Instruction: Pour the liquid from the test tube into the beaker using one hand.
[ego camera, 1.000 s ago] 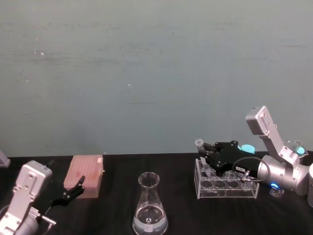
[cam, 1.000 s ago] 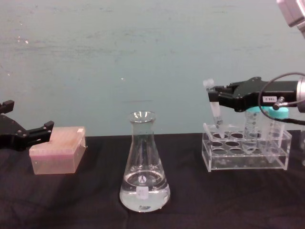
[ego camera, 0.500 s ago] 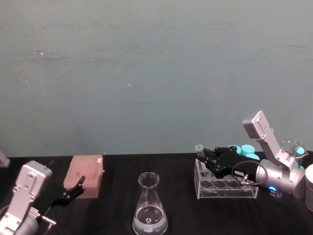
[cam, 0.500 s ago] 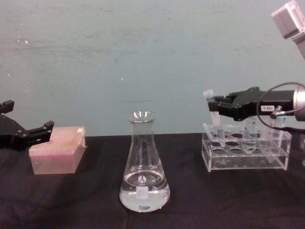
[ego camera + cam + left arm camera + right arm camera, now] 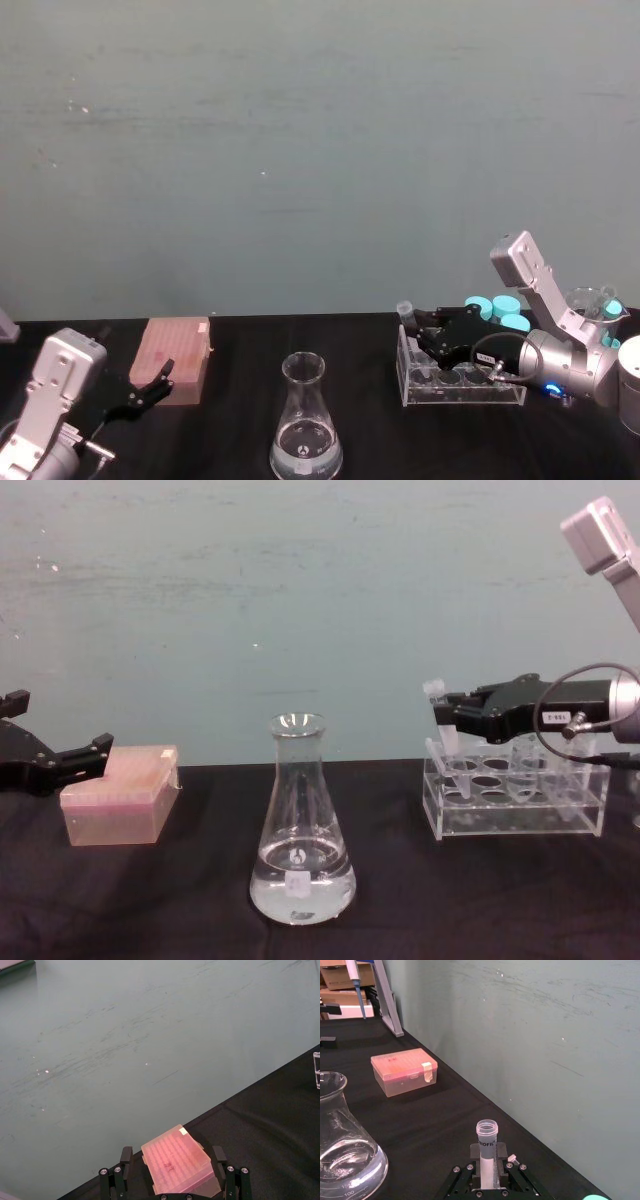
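At the far left the left gripper (image 5: 60,760) is sitting idle with its fingers spread, just beside a pink lidded box (image 5: 118,794) of frosted plastic. In the middle of the black table (image 5: 480,900) the beaker (image 5: 301,820) is standing upright, a clear glass cone with a narrow neck, holding a shallow pool of clear liquid (image 5: 301,878). To the right, the right gripper (image 5: 447,712) is clenching the slim clear test tube (image 5: 441,725), its lower end sitting in a hole of the clear plastic rack (image 5: 515,805).
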### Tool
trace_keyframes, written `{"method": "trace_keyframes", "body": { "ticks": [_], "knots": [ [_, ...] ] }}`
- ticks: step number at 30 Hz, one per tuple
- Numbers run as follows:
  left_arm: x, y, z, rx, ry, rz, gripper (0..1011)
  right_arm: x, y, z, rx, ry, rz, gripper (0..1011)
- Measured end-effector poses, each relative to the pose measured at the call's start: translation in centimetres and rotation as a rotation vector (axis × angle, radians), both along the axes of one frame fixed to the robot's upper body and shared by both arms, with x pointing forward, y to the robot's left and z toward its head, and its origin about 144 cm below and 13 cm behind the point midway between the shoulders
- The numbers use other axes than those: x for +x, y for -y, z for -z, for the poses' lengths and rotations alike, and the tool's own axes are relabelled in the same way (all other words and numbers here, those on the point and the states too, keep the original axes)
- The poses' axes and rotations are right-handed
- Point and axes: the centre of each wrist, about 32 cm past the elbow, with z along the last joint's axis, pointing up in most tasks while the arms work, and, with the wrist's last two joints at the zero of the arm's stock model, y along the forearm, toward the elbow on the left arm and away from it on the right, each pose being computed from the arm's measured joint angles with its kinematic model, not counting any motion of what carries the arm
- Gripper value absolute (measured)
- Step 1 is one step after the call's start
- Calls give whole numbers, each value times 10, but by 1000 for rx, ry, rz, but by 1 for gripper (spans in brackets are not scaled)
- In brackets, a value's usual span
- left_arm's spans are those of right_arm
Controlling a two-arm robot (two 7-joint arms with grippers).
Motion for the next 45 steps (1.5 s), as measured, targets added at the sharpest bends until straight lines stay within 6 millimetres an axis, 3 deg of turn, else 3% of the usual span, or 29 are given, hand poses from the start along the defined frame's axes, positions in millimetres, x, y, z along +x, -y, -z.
{"method": "trace_keyframes", "body": {
  "ticks": [21,31,43,45],
  "knots": [
    [0,0,0,0,0,0,1000,0,0,0,2,0,-1,189],
    [0,0,0,0,0,0,1000,0,1,0,2,0,-1,452],
    [0,0,0,0,0,0,1000,0,0,0,2,0,-1,867],
    [0,0,0,0,0,0,1000,0,0,0,2,0,-1,883]
  ]
}}
